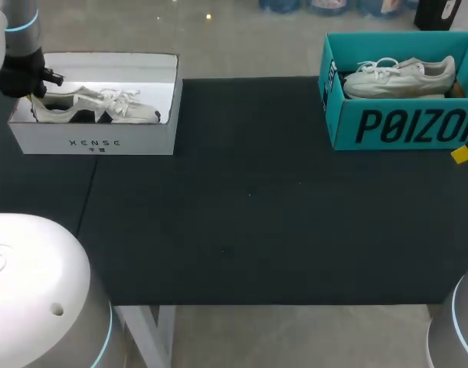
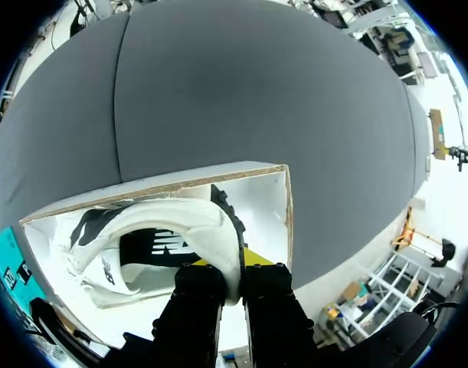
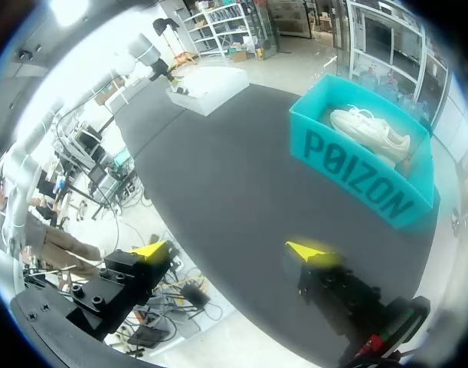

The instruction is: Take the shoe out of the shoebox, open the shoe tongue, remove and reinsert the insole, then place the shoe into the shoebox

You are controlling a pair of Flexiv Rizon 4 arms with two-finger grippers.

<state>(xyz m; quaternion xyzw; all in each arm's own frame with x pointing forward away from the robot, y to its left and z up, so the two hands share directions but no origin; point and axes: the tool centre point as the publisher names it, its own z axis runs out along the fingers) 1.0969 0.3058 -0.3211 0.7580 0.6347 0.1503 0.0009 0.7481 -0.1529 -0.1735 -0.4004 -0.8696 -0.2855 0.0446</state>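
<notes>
White cardboard shoebox (image 1: 96, 142), upper left on my dark matte table (image 1: 249, 215): the cream lace-up shoe (image 1: 130, 111) lies lengthwise inside, toe toward frame right. My left end effector (image 2: 227, 264) pinches its padded heel collar; my right end effector (image 3: 230, 251) stands spread, holding nothing.

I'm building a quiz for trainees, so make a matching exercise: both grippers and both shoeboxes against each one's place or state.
Things: 1 left gripper; 2 right gripper; 3 teal shoebox; 4 white shoebox.
States: A far right of the table; B open, holding nothing; C far left of the table; D shut on the heel of the white sneaker.
Pairs: 1-D, 2-B, 3-A, 4-C.
</notes>
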